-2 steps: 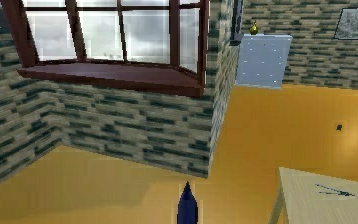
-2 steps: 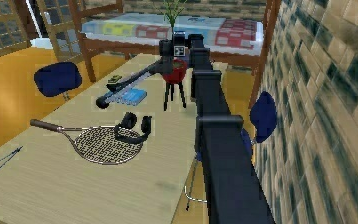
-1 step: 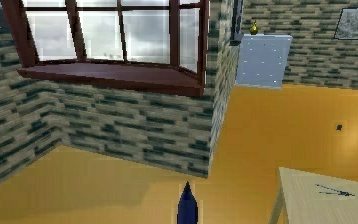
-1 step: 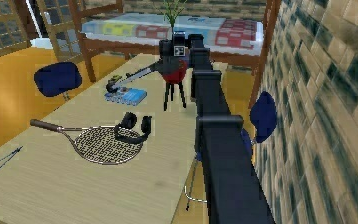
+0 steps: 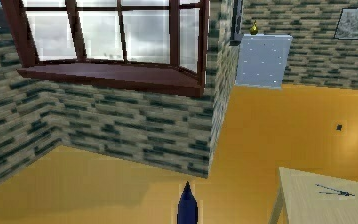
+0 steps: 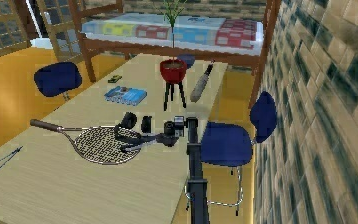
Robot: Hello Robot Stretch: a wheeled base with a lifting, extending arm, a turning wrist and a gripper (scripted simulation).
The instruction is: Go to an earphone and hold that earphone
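In the arm side view the arm's dark bar (image 6: 194, 170) rises over a long light wooden table (image 6: 87, 115). My gripper (image 6: 135, 133) reaches left at the bar's far end, beside the white marker squares (image 6: 173, 126). A tennis racket (image 6: 92, 140) lies on the table at and behind the fingers, so I cannot tell whether the gripper holds anything. A small dark flat thing (image 6: 115, 78) lies farther out on the table; it is too small to name.
On the table lie a blue book (image 6: 125, 95), a red pot with a plant on a black stand (image 6: 172, 75), a bat (image 6: 201, 85) and pens (image 6: 7, 157). Blue chairs (image 6: 232, 142) (image 6: 57, 78) flank it, a bunk bed (image 6: 177, 30) behind. The forward view has a bay window (image 5: 112, 45), stone walls, orange floor (image 5: 277, 130).
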